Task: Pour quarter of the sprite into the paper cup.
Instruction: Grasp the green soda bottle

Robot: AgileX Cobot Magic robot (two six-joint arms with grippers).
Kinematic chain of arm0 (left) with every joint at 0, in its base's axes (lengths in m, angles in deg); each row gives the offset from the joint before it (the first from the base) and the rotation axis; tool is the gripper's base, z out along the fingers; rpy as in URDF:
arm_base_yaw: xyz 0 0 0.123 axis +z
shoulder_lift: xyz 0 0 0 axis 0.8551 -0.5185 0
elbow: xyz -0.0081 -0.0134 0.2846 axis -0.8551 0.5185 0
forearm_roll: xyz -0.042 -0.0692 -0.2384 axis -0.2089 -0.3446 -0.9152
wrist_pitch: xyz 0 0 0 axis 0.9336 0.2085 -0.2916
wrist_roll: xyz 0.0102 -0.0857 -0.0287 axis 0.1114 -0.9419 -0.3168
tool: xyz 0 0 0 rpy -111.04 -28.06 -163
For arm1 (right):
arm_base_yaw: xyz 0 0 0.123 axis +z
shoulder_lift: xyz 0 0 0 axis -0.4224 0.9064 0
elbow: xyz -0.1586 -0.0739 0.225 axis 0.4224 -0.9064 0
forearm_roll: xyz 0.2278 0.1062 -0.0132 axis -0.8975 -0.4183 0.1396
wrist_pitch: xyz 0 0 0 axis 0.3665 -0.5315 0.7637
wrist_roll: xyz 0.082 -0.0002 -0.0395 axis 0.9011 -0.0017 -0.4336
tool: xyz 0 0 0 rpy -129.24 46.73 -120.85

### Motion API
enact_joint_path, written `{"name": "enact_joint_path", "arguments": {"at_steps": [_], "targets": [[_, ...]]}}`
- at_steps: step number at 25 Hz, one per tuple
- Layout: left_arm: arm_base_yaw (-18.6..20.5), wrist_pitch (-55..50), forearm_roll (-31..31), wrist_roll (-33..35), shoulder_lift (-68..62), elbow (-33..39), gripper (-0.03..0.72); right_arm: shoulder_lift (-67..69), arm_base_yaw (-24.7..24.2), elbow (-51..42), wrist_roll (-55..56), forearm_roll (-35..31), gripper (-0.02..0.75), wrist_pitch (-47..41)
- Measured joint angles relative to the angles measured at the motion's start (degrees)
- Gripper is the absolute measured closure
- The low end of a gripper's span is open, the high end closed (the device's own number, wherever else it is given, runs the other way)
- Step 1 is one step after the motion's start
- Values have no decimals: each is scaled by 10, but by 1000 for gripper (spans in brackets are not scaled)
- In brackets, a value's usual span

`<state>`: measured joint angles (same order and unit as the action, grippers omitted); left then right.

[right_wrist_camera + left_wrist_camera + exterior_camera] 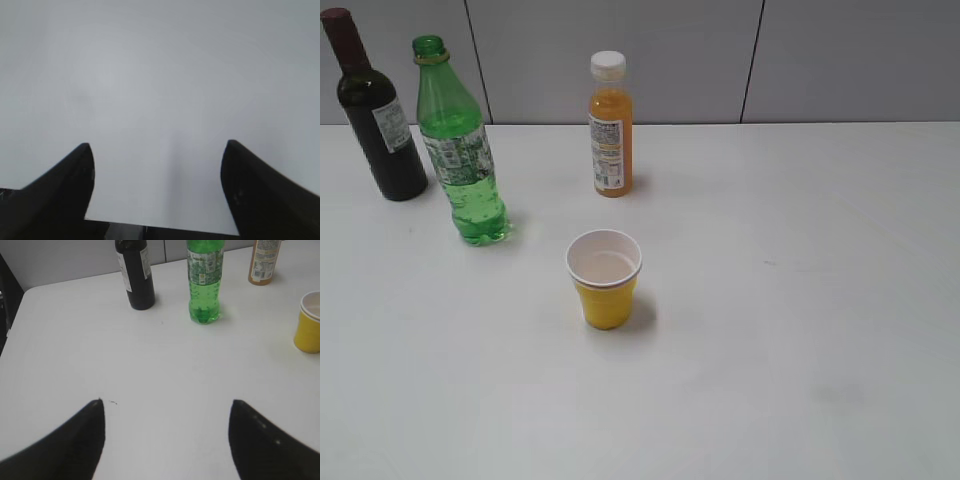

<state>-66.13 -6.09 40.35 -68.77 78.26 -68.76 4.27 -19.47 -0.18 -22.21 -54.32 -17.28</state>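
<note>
The sprite [463, 150], a tall green green-capped bottle with a white-and-green label, stands upright at the back left of the white table. It also shows in the left wrist view [204, 282]. The paper cup [605, 278], yellow with a white inside, stands upright in the middle of the table and shows at the right edge of the left wrist view [309, 322]. My left gripper [166, 405] is open and empty, well short of the bottle. My right gripper [157, 147] is open and empty over bare table near its edge. Neither gripper shows in the exterior view.
A dark wine bottle [375, 115] stands left of the sprite, close to it, and also shows in the left wrist view [135, 272]. An orange juice bottle [610, 130] with a white cap stands behind the cup. The table edge [160, 231] shows under my right gripper.
</note>
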Motion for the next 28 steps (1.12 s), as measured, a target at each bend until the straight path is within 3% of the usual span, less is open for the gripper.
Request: {"name": "enact_joint_path", "arguments": {"at_steps": [5,28], "targets": [[0,0,0,0,0,0,104,-98,0,-61,-1,-5,147,6],[0,0,0,0,0,0,104,-412,0,-62,-1,-10,147,-38]]}}
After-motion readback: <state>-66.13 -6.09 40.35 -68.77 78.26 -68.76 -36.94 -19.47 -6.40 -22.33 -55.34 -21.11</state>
